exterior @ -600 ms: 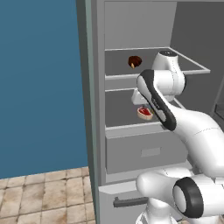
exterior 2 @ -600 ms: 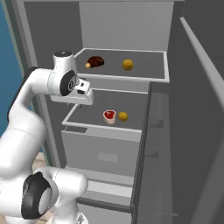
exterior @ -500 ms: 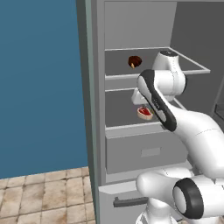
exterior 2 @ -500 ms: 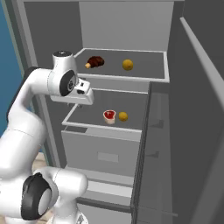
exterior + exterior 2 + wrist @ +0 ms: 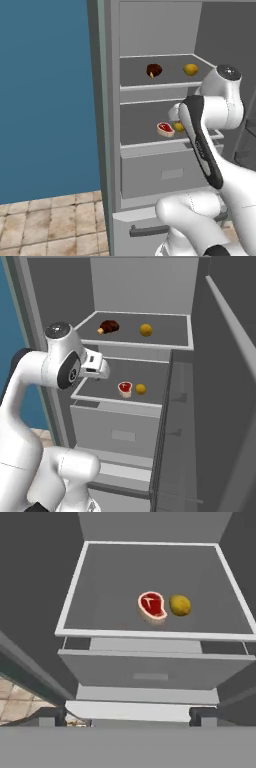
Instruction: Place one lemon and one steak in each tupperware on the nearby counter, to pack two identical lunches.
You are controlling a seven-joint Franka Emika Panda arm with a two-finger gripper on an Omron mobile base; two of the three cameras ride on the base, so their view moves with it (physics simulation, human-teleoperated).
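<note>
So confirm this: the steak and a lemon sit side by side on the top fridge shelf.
Wrong shelf. The steak and lemon sit side by side on the lower shelf, just above the drawer, as the right base view shows.

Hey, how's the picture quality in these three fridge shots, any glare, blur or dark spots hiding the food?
Left base view: flat, even rendered light, no glare; the arm covers part of the lower lemon. Right base view: slightly soft, yet the steak stands out clearly on the shelf. Hand view: sharpest on steak and lemon; shelf corners stay clear, and wide-angle lines splay toward the edges.
</note>
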